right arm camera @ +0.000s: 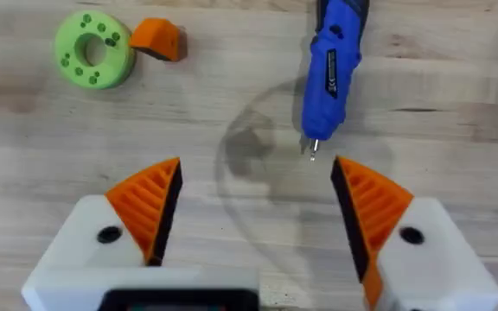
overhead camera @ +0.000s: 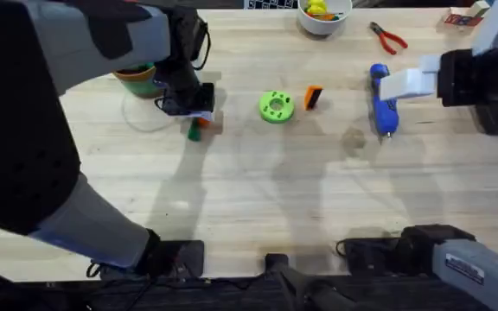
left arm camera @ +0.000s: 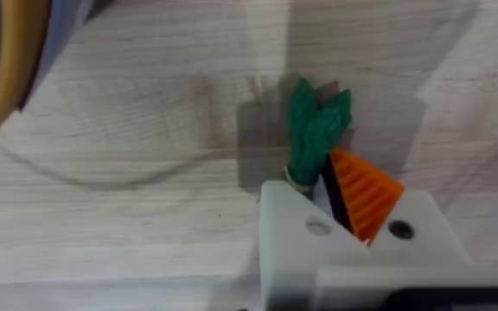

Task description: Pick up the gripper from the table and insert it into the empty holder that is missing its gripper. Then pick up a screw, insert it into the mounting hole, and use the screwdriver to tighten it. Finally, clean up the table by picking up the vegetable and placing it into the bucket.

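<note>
My left gripper (left arm camera: 322, 194) is shut over the dark-green vegetable (left arm camera: 314, 125), whose leafy end sticks out past the fingers. One of its fingers is a bare white holder (left arm camera: 288, 238) with no pad; the other carries an orange ribbed pad. In the overhead view the vegetable (overhead camera: 194, 130) sits just right of the teal bucket (overhead camera: 137, 79). The loose orange gripper (overhead camera: 314, 97) lies beside the green disc (overhead camera: 276, 106). Over the blue screwdriver (right arm camera: 331, 69), my right gripper (right arm camera: 258, 207) stands open and empty. The screw is out of view.
A white bowl (overhead camera: 322, 17) with toys and red-handled pliers (overhead camera: 388, 37) lie along the far edge. The bucket's golden rim (left arm camera: 7, 69) is close beside the left gripper. The left arm (overhead camera: 24, 130) looms large over the left side.
</note>
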You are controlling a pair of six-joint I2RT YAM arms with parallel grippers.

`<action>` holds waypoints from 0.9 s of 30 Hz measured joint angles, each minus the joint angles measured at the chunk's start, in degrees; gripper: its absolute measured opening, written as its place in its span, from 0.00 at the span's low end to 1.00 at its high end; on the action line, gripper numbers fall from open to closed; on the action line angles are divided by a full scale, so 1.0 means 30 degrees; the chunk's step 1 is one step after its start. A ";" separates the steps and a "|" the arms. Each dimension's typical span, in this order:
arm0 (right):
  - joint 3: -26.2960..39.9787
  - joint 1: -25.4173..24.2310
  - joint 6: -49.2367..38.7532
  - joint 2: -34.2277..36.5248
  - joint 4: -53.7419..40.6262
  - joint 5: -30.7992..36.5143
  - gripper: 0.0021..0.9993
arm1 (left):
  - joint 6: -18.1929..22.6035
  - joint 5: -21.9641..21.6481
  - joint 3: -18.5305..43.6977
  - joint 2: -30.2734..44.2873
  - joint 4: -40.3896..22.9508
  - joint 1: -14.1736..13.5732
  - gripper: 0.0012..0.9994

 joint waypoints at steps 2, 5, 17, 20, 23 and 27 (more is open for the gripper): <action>0.0000 0.0000 0.0000 -0.0003 -0.0007 0.0000 0.99 | -0.0001 0.0000 0.0007 0.0000 -0.0007 0.0000 0.01; 0.0000 0.0000 0.0007 -0.0003 -0.0007 0.0000 0.99 | -0.0001 0.0007 0.0007 0.0000 -0.0015 0.0000 0.02; 0.0000 0.0000 0.0000 -0.0003 -0.0007 0.0000 0.99 | -0.0001 -0.0012 0.0261 -0.0148 -0.0577 0.0000 0.02; 0.0000 0.0000 0.0000 -0.0003 -0.0007 0.0000 0.99 | -0.0001 -0.0058 0.0791 -0.1130 -0.1057 0.0000 0.02; 0.0000 0.0000 0.0000 -0.0003 -0.0007 0.0000 0.99 | 0.0021 -0.0123 0.1727 -0.2743 -0.1357 0.0000 0.02; 0.0000 0.0000 0.0005 -0.0003 -0.0007 0.0000 0.99 | 0.0086 -0.0311 0.2818 -0.5084 -0.1484 0.0000 0.02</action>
